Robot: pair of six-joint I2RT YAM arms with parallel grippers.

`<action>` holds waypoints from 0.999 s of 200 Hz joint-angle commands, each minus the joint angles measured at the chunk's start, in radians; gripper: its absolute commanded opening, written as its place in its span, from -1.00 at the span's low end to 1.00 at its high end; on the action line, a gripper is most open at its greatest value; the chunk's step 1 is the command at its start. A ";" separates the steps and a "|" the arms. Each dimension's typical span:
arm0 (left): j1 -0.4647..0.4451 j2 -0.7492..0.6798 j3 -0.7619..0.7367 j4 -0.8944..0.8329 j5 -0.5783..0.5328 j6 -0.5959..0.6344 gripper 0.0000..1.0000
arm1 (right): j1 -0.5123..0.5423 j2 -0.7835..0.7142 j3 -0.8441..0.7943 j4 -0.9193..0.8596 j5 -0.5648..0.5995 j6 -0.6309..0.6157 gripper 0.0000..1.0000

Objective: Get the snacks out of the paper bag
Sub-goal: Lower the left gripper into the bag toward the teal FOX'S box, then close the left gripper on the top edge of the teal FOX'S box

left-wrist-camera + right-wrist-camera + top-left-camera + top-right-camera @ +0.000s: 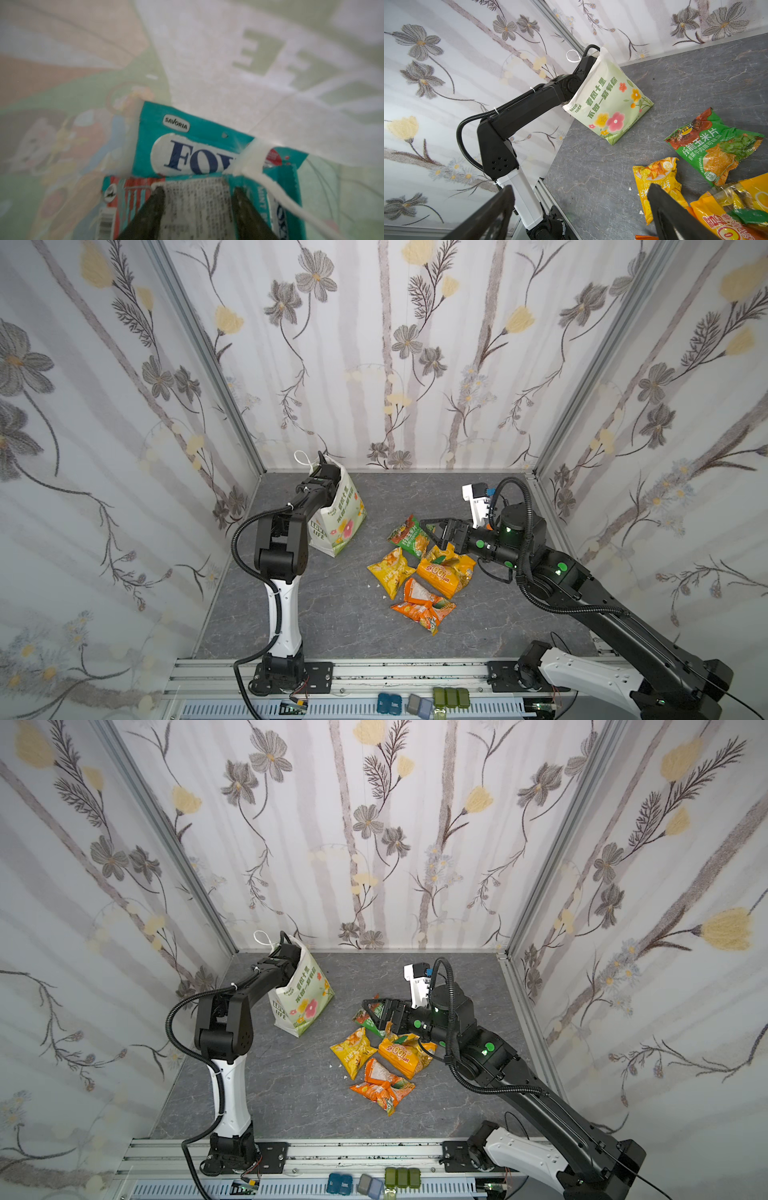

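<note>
Inside paper bag [207, 62]: 2 teal-and-white packets [187, 141], overlapping, blue lettering.

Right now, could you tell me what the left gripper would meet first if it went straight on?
Probably the teal-and-white packet showing its printed back, straddled by the left gripper inside the paper bag; a second teal packet lies beyond. Whether they touch is unclear.

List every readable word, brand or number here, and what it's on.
"LOVE LIFE", "GOOD LUCK": tall white paper bag.
"SAVORIA", "FO": teal-and-white foil packet inside it.
"MINT": second teal foil packet.
"100": orange foil packet.
"玉米片": green foil packet.
Fine print on packets: too blurred.
</note>
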 commanded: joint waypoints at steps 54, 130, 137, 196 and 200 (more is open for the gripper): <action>0.002 -0.015 -0.010 -0.064 0.002 -0.009 -0.89 | 0.000 -0.008 -0.011 0.037 -0.009 0.011 0.99; 0.002 -0.076 0.003 -0.081 0.009 -0.013 -1.00 | 0.000 -0.007 -0.016 0.041 -0.014 0.012 0.99; 0.002 -0.081 0.009 -0.084 0.006 -0.012 -1.00 | 0.000 -0.007 -0.016 0.041 -0.013 0.012 0.99; 0.002 -0.127 0.063 -0.121 0.014 -0.012 -1.00 | 0.000 -0.009 -0.018 0.042 -0.013 0.013 0.99; 0.002 -0.132 0.067 -0.124 0.014 -0.013 -1.00 | 0.000 -0.008 -0.019 0.042 -0.014 0.012 0.99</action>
